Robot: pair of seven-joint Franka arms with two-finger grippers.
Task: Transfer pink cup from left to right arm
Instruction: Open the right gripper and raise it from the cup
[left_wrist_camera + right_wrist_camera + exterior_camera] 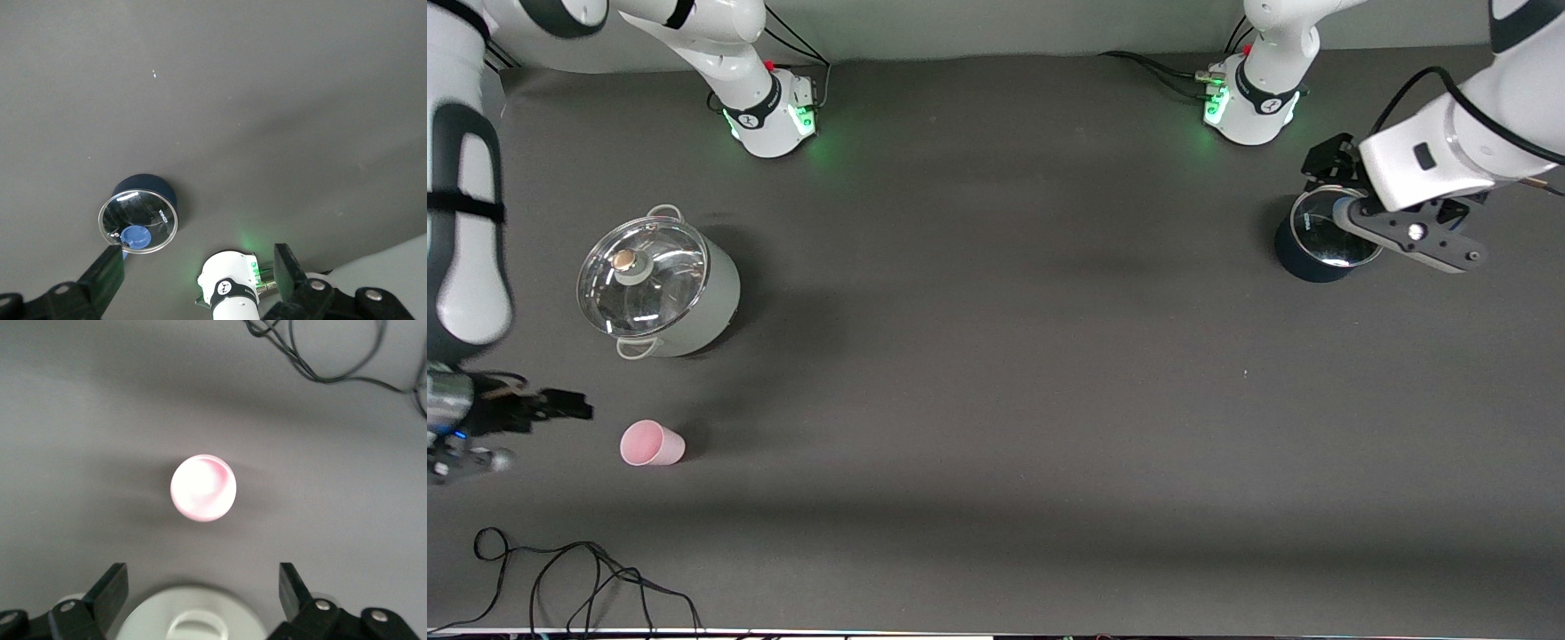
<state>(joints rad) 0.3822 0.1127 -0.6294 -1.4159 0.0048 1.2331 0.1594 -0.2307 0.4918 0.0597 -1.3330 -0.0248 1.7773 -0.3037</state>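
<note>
The pink cup (651, 443) stands upright on the table toward the right arm's end, nearer to the front camera than the white pot. Neither gripper holds it. My right gripper (551, 418) hangs open and empty in the air beside the cup, by the table's end. In the right wrist view the cup (202, 488) shows from above, apart from the open fingers (110, 590). My left gripper (1334, 164) is open and empty, up over the dark blue pot (1320, 240) at the left arm's end. In the left wrist view its fingers (110, 270) stand wide apart.
A white pot with a glass lid (660, 284) stands farther from the front camera than the cup; its rim shows in the right wrist view (193, 613). The dark blue pot's glass lid (138, 221) shows in the left wrist view. A black cable (587, 578) lies near the front edge.
</note>
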